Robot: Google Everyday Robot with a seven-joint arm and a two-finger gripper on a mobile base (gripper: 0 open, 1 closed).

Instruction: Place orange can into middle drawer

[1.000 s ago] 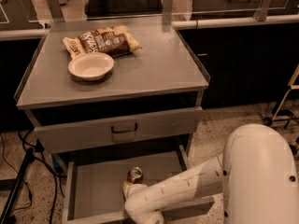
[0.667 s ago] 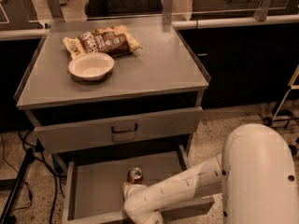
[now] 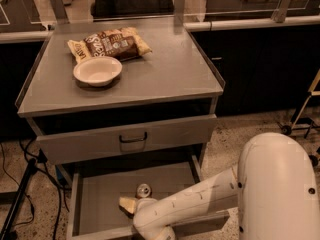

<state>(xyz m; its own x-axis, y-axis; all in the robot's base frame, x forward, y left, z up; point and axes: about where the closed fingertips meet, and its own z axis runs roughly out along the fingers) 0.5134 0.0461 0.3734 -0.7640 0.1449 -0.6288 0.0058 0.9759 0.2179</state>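
The gripper has opened since a second ago, but not much else has moved: the small orange drink can with the silver top (image 3: 143, 190) stands in the same spot, and the big white robot arm (image 3: 192, 203) is bent the same way.

The can stands up straight on the flat floor of the wide grey metal middle drawer (image 3: 100, 196), which is pulled out. So the can looks to be where it should go, and I think the step of letting go is done.

The gripper (image 3: 129, 204) is low inside the drawer, just beside the can, mostly hidden by the arm. It is open, and has let go of the can.

Next, it should lift up slowly so the can does not tip.

The arm comes in from the right, lies across the drawer's front and curls down at its end.
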